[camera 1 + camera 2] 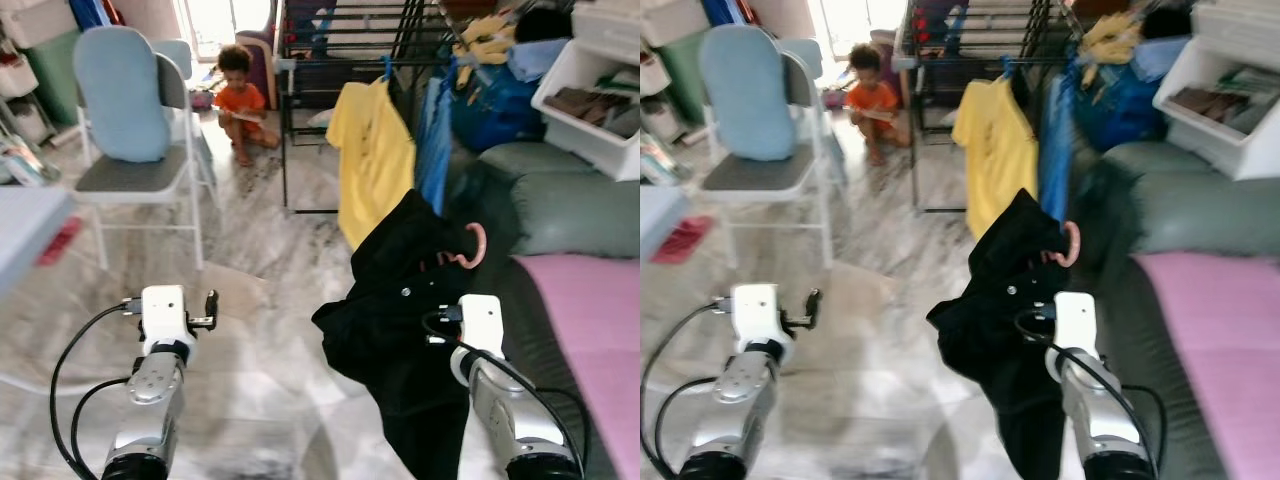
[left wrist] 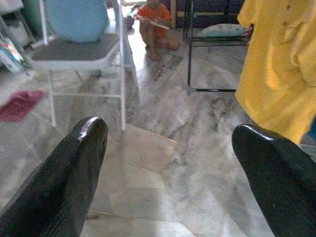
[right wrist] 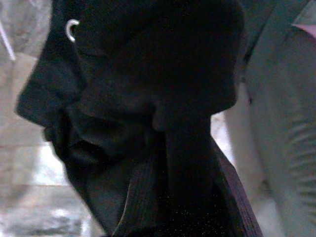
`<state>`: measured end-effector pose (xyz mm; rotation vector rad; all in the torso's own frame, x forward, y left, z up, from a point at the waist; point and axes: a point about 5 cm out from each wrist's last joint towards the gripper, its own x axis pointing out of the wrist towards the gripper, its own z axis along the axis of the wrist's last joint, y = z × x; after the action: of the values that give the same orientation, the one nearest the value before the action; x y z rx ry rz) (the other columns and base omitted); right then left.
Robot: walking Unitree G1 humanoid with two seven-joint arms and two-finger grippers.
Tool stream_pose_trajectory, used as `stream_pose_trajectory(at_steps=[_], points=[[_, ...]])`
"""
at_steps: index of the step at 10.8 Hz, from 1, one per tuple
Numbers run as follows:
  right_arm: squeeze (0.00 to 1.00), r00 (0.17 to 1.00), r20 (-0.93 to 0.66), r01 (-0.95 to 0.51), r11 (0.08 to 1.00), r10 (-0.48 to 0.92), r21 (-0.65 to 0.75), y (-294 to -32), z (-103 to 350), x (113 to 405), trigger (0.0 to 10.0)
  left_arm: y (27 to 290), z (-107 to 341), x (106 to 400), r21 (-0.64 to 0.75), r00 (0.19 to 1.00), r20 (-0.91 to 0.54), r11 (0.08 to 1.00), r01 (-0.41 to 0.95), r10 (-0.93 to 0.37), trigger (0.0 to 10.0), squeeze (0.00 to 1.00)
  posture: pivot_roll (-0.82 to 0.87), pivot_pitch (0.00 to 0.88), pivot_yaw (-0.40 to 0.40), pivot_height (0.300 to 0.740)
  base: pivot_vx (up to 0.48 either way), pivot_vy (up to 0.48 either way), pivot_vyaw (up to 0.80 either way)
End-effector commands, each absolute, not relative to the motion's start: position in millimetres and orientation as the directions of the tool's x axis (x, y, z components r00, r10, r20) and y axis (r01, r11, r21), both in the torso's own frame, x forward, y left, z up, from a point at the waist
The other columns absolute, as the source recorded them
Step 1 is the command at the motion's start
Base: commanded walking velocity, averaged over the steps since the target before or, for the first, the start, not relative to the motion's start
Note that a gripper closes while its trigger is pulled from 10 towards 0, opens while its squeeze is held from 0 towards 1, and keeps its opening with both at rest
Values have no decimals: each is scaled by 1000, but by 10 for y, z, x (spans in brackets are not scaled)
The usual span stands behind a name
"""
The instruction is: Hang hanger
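Note:
A black garment (image 1: 400, 310) hangs on a pink hanger whose hook (image 1: 472, 246) sticks up at its right shoulder. My right gripper (image 1: 448, 327) is raised in front of me and shut on this hanger; its fingers are buried in the dark cloth (image 3: 148, 108). Ahead stands a black drying rack (image 1: 340, 62) with a yellow shirt (image 1: 372, 160) and a blue garment (image 1: 435, 140) hanging from its rail. My left gripper (image 2: 168, 143) is held out to the left over the floor, open and holding nothing.
A white folding chair (image 1: 135, 120) with a blue cushion stands at the left. A person (image 1: 240, 100) sits on the marble floor beyond it. Green sofa cushions (image 1: 570, 210), a pink blanket (image 1: 590, 320) and a white shelf (image 1: 590, 90) line the right side.

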<state>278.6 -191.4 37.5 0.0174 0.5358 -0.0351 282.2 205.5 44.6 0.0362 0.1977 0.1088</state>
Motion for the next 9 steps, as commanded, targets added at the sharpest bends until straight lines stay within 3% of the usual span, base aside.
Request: stream_pose_trajectory(at_steps=[1,6,9], points=[[0,889,-457,20,1000,-11,14,-1866,491,2868,10000,2132,439,2795,36,970,-193,989,-141,145,10000,0,-71,0,4,740,0,0,0],[0,897,-443,7,999,9,34,-1851,497,2869,10000,2379,432,2743,205,920,-194,931,-303,342,10000,0,-66,0,12,740,0,0,0],[0,924,-380,-2,997,32,79,-1856,569,2897,10000,2418,411,2656,202,929,-206,943,-266,307,10000,0,-40,0,13,740,0,0,0]])
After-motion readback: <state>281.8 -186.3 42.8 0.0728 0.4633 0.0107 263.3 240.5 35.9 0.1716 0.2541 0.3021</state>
